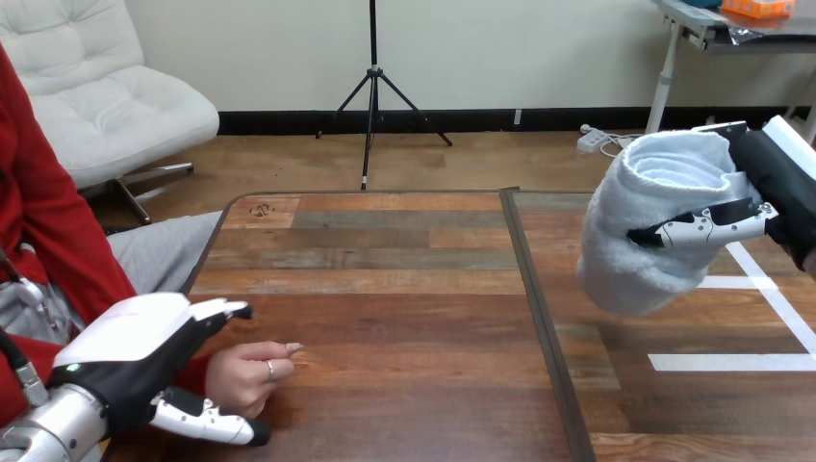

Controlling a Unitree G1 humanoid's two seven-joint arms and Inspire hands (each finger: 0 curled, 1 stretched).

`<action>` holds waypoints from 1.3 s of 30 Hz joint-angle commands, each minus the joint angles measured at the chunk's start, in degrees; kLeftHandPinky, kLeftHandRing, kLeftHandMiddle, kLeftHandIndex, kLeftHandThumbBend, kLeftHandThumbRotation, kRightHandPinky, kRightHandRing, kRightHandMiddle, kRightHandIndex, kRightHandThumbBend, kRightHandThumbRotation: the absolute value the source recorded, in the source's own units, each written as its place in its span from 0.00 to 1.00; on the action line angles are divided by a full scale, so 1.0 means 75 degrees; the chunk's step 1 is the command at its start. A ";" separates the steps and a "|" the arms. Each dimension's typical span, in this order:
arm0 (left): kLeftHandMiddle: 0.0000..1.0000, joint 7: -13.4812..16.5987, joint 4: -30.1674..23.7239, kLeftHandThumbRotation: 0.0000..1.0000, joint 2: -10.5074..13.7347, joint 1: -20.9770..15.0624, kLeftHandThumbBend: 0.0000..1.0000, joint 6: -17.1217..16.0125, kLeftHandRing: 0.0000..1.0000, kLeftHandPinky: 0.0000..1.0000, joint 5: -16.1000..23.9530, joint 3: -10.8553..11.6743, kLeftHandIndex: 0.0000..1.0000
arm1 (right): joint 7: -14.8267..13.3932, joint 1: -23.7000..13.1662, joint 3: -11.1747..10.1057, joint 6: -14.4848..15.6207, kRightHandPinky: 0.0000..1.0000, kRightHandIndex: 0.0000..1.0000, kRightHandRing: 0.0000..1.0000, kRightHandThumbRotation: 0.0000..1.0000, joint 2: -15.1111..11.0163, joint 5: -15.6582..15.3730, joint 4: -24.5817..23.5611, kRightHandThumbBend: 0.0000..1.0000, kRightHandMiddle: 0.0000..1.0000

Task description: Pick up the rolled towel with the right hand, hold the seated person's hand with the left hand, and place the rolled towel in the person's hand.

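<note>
The rolled white towel (pixel 643 207) hangs in the air above the table's right part, its open end turned up. My right hand (pixel 784 183) comes in from the right edge and is shut on it, with the thumb (pixel 707 227) across the towel's front. At the lower left the person's hand (pixel 248 373) rests on the table in a loose fist. My left hand (pixel 130 351) lies over the red-sleeved wrist, fingers (pixel 219 310) on the far side and thumb (pixel 204 421) on the near side, standing open.
The wooden table (pixel 385 289) has a dark seam (pixel 539 318) running front to back right of centre. White tape lines (pixel 731 362) mark its right part. The person sits at the left edge.
</note>
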 commanded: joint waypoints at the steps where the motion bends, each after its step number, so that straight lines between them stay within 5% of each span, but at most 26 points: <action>1: 0.93 0.0148 -0.0211 0.45 0.0264 -0.0505 1.00 0.0097 0.92 0.87 0.0156 -0.0058 0.90 | -0.0176 -0.0309 -0.0277 -0.0205 0.34 0.43 0.38 0.00 0.0162 0.0119 -0.0070 0.85 0.43; 14: 0.92 0.0254 -0.0112 0.40 0.0340 -0.0543 1.00 0.0532 0.91 0.86 0.0785 -0.0247 0.89 | -0.0041 -0.0339 -0.0333 -0.0269 0.34 0.43 0.37 0.00 0.0182 0.0260 0.0048 0.85 0.42; 39: 0.91 0.1093 0.0799 0.34 0.0450 -0.0747 1.00 0.0449 0.90 0.84 0.1179 -0.0651 0.89 | 0.0312 -0.0326 -0.0518 -0.0168 0.31 0.42 0.35 0.00 0.0291 0.0529 0.0081 0.87 0.41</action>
